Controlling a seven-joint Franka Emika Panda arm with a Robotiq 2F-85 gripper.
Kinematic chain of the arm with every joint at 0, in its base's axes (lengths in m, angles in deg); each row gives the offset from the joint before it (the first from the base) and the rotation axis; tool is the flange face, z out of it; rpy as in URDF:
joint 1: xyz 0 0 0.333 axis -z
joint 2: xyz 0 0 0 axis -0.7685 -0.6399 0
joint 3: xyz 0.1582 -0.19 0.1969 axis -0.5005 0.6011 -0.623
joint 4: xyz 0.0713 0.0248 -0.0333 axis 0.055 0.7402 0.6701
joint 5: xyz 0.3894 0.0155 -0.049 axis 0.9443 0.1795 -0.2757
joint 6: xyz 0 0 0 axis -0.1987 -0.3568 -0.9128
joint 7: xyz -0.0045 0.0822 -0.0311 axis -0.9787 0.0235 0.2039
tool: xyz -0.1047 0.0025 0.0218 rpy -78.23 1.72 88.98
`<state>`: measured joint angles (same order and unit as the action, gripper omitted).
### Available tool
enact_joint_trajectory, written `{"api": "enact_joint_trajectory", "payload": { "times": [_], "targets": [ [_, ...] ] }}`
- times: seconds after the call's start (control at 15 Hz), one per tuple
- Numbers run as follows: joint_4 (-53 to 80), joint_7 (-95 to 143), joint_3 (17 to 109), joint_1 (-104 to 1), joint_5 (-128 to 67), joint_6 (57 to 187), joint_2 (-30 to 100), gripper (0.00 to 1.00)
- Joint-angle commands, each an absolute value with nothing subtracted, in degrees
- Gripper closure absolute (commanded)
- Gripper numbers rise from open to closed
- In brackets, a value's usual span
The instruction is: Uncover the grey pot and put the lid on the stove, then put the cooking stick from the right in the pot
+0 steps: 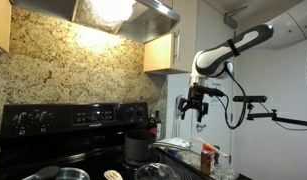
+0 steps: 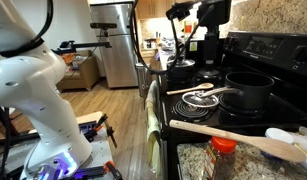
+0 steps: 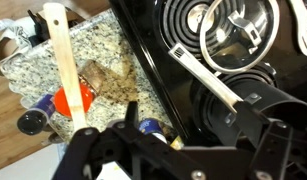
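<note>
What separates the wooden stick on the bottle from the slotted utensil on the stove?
The wooden stick is plain pale wood; the slotted utensil is whitish with a slotted head. The wooden stick lies across the top of a red-capped bottle; the slotted utensil lies on the stove. Both are long, lie flat, and neither is held.

both exterior views share the stove [image 1: 83, 128], frontal and sidelong; the wrist view looks down closely.

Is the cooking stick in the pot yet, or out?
Out. In the wrist view the cooking stick lies across the top of a red-capped bottle, beside the stove.
</note>
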<state>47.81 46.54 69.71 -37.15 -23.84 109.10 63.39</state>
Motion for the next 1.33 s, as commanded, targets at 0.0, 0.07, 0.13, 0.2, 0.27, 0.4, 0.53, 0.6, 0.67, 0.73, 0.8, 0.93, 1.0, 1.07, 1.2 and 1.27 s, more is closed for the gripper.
{"api": "enact_joint_trajectory", "payload": {
  "times": [0.0, 0.07, 0.13, 0.2, 0.27, 0.4, 0.53, 0.6, 0.67, 0.73, 0.8, 0.93, 1.0, 1.07, 1.2, 1.27],
  "targets": [
    [53.64, 52.42, 68.97, -34.77, -27.18, 110.77, 66.73, 0.00],
    [54.83, 53.82, 68.79, -34.06, -28.72, 111.40, 67.13, 0.00],
    [55.90, 55.38, 68.73, -33.30, -30.46, 112.00, 67.48, 0.00],
    [56.92, 56.81, 68.69, -32.62, -32.51, 112.39, 67.87, 0.00],
    [57.92, 58.45, 68.63, -31.80, -35.05, 112.84, 68.32, 0.00],
    [59.48, 61.16, 68.75, -30.44, -38.85, 112.98, 69.20, 0.00],
    [60.92, 61.79, 69.38, -29.70, -40.00, 114.09, 69.84, 0.00],
    [61.64, 60.90, 69.82, -29.59, -39.38, 115.65, 69.84, 0.00],
    [62.36, 60.77, 69.93, -29.29, -39.38, 117.92, 69.65, 0.00],
    [62.90, 59.78, 70.36, -29.44, -37.77, 119.64, 69.03, 0.00],
    [63.50, 59.43, 70.63, -29.42, -37.33, 120.94, 68.66, 0.00],
    [64.96, 59.76, 70.84, -29.07, -37.57, 123.36, 68.11, 0.00],
    [65.70, 59.09, 71.08, -29.00, -37.57, 124.04, 68.15, 0.00],
    [66.43, 57.75, 71.40, -29.01, -37.73, 124.53, 68.24, 0.00],
    [67.84, 54.61, 71.84, -29.35, -37.90, 125.37, 68.22, 0.00],
    [68.49, 52.73, 71.88, -29.61, -37.91, 125.89, 68.19, 0.00]
  ]
}}
